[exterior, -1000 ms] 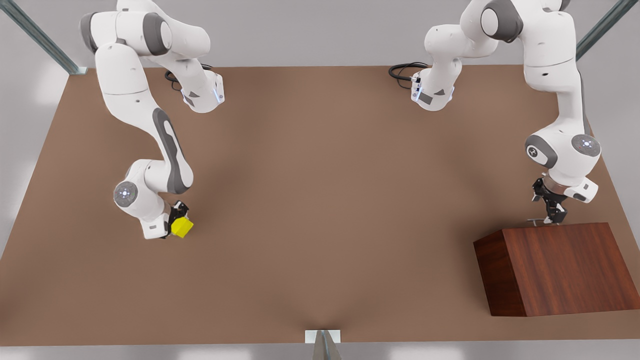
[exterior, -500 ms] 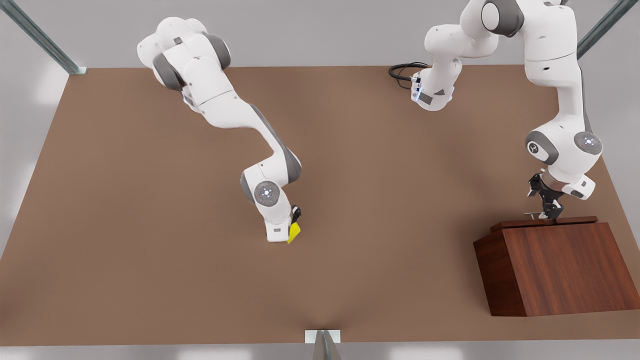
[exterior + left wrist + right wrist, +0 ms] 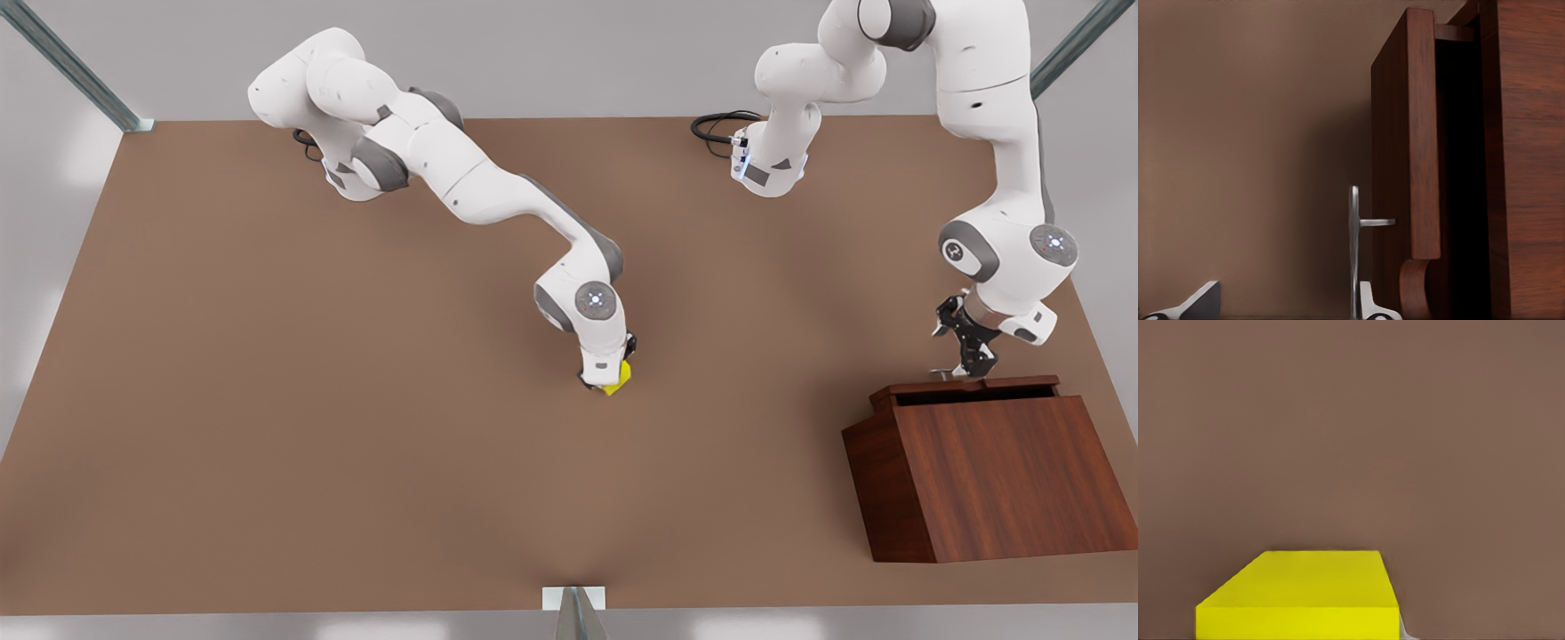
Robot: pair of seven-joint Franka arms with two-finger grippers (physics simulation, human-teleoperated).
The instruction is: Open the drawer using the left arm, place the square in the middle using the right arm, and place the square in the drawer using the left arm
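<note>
A plain matte brown tabletop [image 3: 356, 444] fills the scene, backed by a pale grey wall with metal struts in the corners and a small white bracket at the near edge. On the front view's right stands a sloped dark reddish-brown wooden cabinet [image 3: 996, 480], and its shallow matching drawer [image 3: 969, 388] is pulled partly out toward the arm, showing a dark slot behind its front panel. The left gripper [image 3: 965, 366] hangs at the drawer's thin silver bar handle [image 3: 1354, 247]; in the left wrist view the bar stands right against one pale fingertip [image 3: 1371, 308] while the other fingertip sits well off to the side, so the jaws look parted around the bar, though whether they clamp it I cannot tell. The right gripper [image 3: 612, 382] points down over the middle of the table and has the small bright yellow cube [image 3: 615, 380] pinched between its fingers; in the right wrist view the cube [image 3: 1305, 593] sits close under the camera with bare tabletop beyond it, and whether it touches the surface cannot be told. Half a second ago the right arm and cube were lower and further toward the front view's left, and the drawer was barely out; it is now drawn further open.
</note>
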